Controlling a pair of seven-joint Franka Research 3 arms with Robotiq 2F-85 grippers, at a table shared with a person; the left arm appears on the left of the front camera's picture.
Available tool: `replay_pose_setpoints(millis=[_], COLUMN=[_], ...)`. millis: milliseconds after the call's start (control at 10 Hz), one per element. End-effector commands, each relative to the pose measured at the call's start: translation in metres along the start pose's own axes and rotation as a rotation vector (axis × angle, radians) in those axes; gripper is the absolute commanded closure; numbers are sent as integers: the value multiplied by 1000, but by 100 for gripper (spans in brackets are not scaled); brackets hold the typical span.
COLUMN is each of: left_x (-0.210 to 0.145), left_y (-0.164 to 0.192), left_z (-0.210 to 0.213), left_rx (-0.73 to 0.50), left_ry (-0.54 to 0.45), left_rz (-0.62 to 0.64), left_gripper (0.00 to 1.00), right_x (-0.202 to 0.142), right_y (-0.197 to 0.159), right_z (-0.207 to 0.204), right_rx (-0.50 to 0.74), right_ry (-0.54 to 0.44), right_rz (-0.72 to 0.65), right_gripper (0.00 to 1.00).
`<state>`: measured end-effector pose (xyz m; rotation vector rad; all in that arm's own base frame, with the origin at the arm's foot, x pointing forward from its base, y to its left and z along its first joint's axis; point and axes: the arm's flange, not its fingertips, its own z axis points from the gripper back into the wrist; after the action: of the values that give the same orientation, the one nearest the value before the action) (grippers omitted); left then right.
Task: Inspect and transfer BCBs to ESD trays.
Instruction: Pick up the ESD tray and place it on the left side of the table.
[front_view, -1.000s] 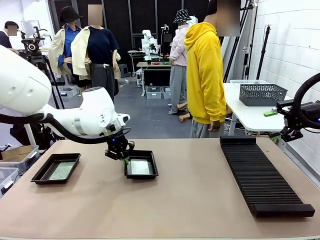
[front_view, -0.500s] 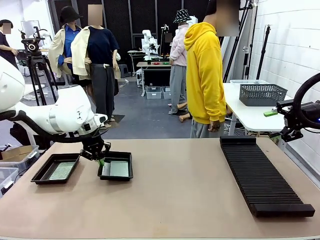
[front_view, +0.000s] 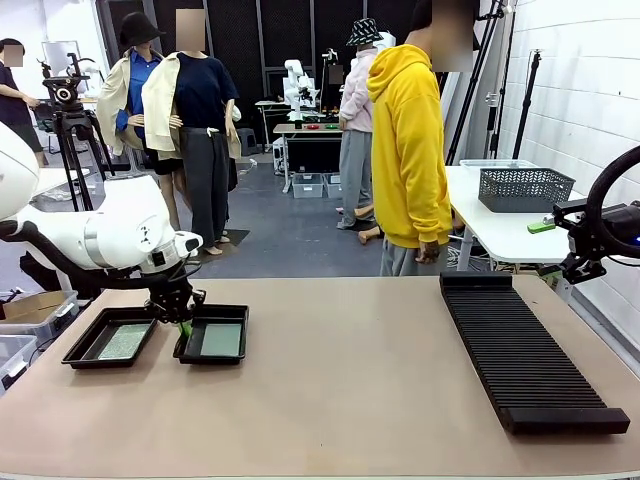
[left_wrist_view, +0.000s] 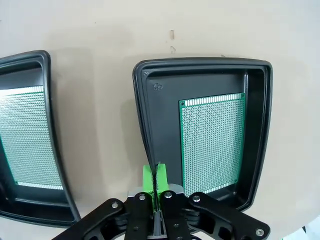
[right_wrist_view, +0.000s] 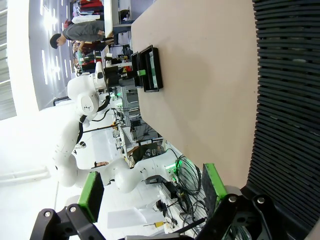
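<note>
Left gripper: jaws clamped on the rim of the right-hand ESD tray.
Right gripper: jaws spread wide, holding nothing.
BCBs: one flat in the gripped tray; another in the left ESD tray just beside.
Ribbed rack: well apart, to the right.
Mesh basket: on the side table.
Person: standing at the far edge.

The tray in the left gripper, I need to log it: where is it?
In the front view, the tray sits at the table's left, beside the other tray.
</note>
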<state>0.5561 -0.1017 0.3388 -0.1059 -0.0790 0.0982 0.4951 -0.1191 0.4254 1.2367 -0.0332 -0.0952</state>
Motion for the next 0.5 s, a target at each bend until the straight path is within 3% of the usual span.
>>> replay_pose_setpoints(millis=[0,400], left_x=[-9,-11], left_y=[16,34], left_z=[6,9], left_rx=[20,39], left_ry=[0,3], left_rz=[-32,-40], left_gripper=[100,100], right_x=[0,0], right_y=[1,1], right_z=[0,0], right_rx=[0,0], right_ry=[1,1], right_rz=[-1,-1], right_gripper=[0,0])
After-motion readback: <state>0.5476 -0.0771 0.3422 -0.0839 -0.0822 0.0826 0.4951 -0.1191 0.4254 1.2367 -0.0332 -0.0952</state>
